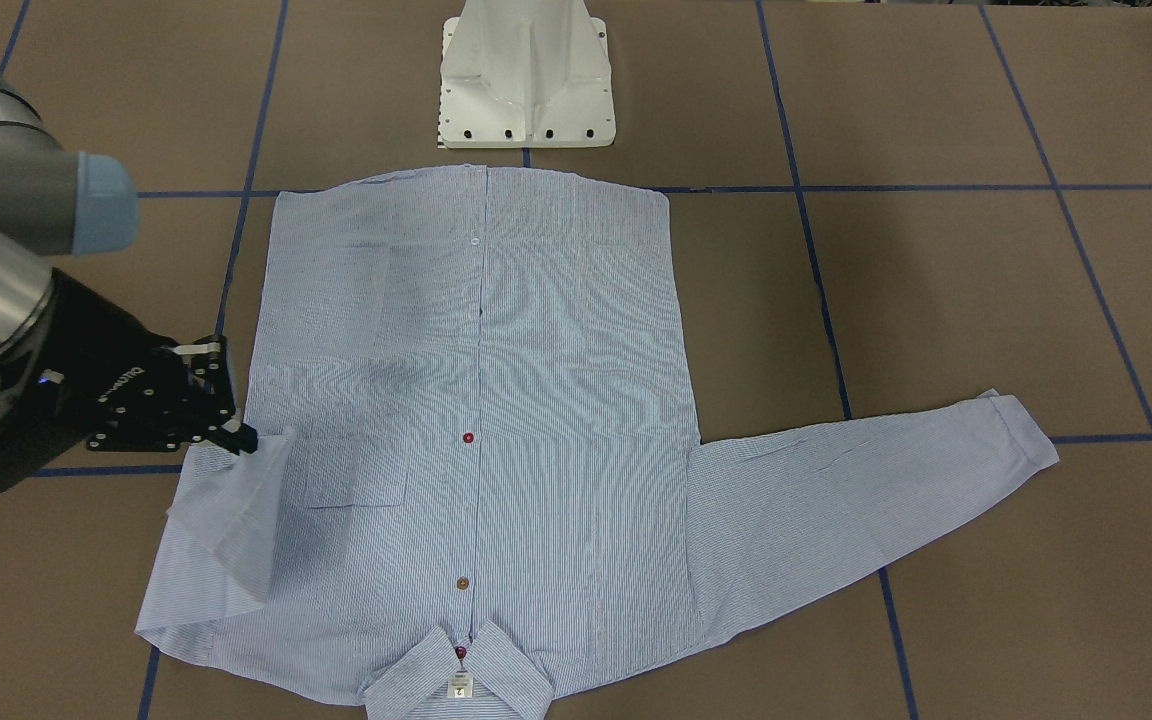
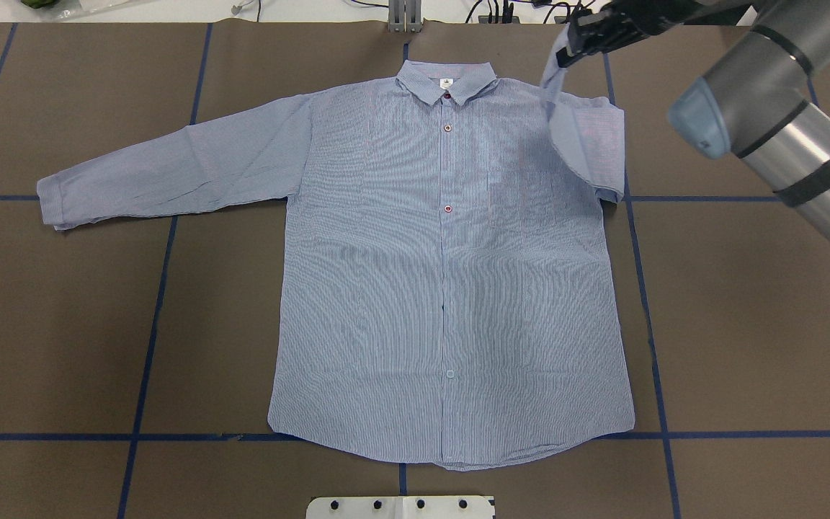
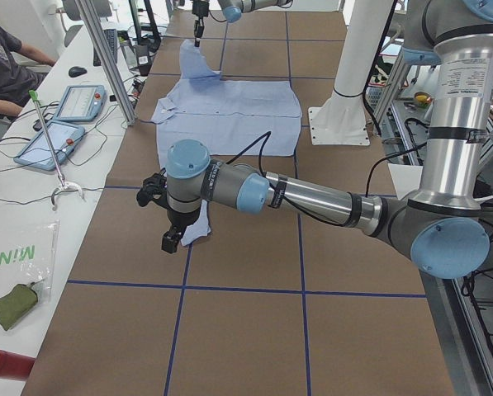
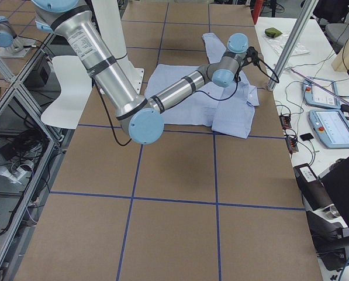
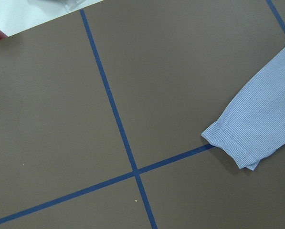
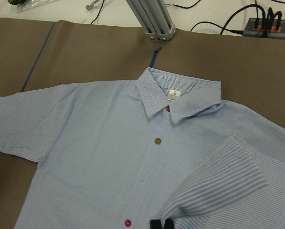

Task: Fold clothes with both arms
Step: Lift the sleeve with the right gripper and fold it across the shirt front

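The striped shirt lies flat and buttoned, collar far from the robot's base. Its one sleeve lies stretched out on the table. My right gripper is shut on the other sleeve's cuff and holds it lifted above the shoulder, so the sleeve is folded over. It also shows in the front view and the right wrist view. My left gripper hangs above the table near the outstretched cuff; I cannot tell whether it is open or shut.
The white pedestal base stands at the shirt's hem side. Blue tape lines cross the brown table. An aluminium post stands beyond the collar. A side bench with tablets and a seated person runs along the far edge.
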Available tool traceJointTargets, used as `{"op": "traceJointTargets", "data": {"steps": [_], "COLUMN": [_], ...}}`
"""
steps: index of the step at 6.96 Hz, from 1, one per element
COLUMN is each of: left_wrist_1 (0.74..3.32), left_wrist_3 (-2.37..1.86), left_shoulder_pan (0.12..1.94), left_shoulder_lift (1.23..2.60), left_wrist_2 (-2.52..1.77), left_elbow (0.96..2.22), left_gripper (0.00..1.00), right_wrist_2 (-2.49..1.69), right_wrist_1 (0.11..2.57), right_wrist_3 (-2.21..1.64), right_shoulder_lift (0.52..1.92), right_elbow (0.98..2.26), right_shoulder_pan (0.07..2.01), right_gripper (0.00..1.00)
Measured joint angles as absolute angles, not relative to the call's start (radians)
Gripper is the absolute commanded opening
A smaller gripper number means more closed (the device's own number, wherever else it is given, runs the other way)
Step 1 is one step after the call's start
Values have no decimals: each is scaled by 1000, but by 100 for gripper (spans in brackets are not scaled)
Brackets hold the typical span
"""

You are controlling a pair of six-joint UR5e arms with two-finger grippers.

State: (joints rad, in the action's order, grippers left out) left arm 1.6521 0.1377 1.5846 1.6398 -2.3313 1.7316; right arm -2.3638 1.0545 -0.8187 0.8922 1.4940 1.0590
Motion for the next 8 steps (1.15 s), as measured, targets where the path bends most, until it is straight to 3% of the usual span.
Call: {"op": "traceJointTargets", "data": {"steps": [2,5,6,7,8], "left_wrist_1": [1652,1652,1652,1652,1652], "left_wrist_3": [138,138,138,138,138], "left_shoulder_pan": [1585,1585,1585,1585,1584], "left_shoulder_lift": [1640,1641,1641,1641,1641], "left_wrist_2": [-2331,-2332,-2332,-2332,-2332], "left_elbow": [1718,1709,1709,1710,1709], "left_gripper": [99,99,99,99,99], "right_wrist_2": [-2235,-2083,-2027,-1992,-1940], "right_wrist_1": [1120,1110,1086,1073,1067], "right_wrist_3": [-858,-862,-863,-863,-864], "right_shoulder_lift": [745,647,596,543,505], "right_elbow": [1428,1274,1179,1087,1028], "right_shoulder_pan": [970,828,779,738,698], "right_gripper": [0,0,63,100,100]}}
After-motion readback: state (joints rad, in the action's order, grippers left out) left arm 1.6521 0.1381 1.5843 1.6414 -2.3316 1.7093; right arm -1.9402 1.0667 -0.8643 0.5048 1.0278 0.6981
